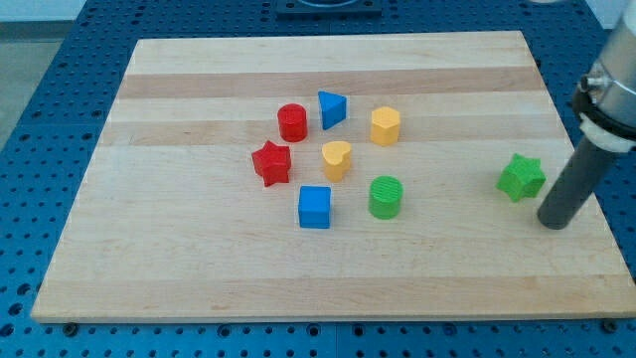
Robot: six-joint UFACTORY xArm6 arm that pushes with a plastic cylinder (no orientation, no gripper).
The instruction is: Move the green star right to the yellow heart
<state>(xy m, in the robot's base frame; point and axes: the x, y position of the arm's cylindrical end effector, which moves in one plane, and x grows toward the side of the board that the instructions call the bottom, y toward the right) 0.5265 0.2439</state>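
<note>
The green star [521, 177] lies on the wooden board at the view's right. The yellow heart [337, 159] sits near the board's middle, far to the star's left. My tip [555, 221] rests on the board just right of and below the green star, a small gap apart from it. The dark rod rises from it toward the view's upper right.
Around the yellow heart stand a red cylinder [292, 122], a blue triangle [332, 109], a yellow hexagon [386, 126], a red star [271, 162], a blue cube [315, 207] and a green cylinder [385, 197]. The board's right edge [586, 199] is near my tip.
</note>
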